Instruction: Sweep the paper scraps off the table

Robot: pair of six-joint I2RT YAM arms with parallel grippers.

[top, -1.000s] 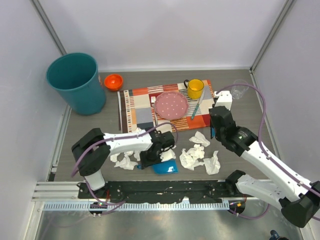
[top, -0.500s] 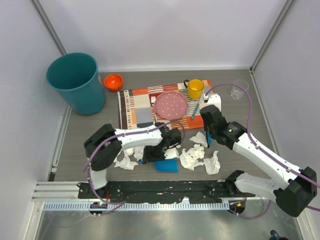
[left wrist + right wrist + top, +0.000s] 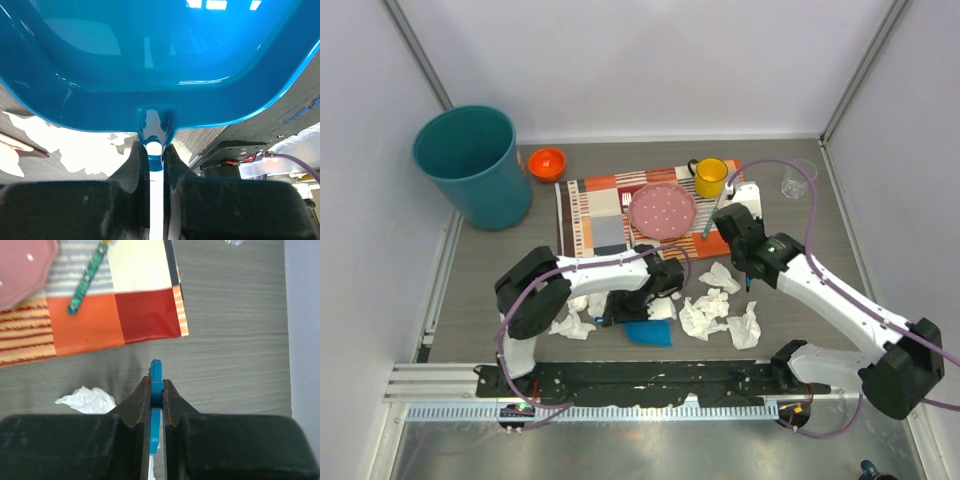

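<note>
Two arms bent low over the table (image 3: 800, 230). Item: left gripper (image 3: 653, 292) reaches rightward, clenched on the blue dustpan (image 3: 648, 333) by its handle. Item: right gripper (image 3: 748, 276) angles in from the right, clamped on a thin blue handle (image 3: 156, 377). Item: paper scraps (image 3: 715, 310) lie near, on both sides of the dustpan.

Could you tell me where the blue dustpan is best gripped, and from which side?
The dustpan is best gripped by the narrow flat handle behind its back wall, from the rear: the pan looks too wide for the jaws. The left gripper holds it so.
</note>
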